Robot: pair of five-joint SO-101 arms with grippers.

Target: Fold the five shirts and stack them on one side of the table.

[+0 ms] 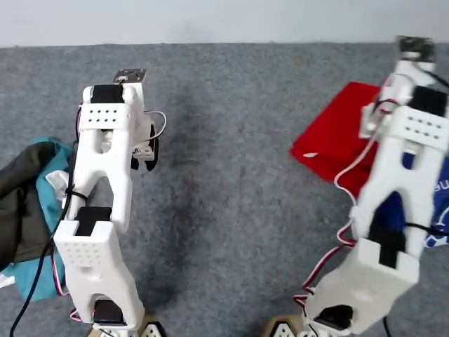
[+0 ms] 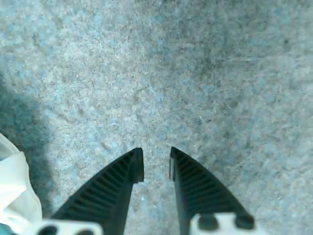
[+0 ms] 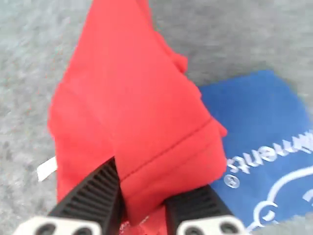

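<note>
Robot lab bench: grey felt tabletop (image 1: 231,175), plain white wall (image 1: 210,21).

left arm (image 1: 105,175) and right arm (image 1: 403,203): white plastic shells, perforated panels, black motors at joints; red, white and black cables (image 1: 351,168) loop alongside; left gripper (image 2: 156,164) has black ribbed, tapered fingers (image 2: 115,191)
</note>
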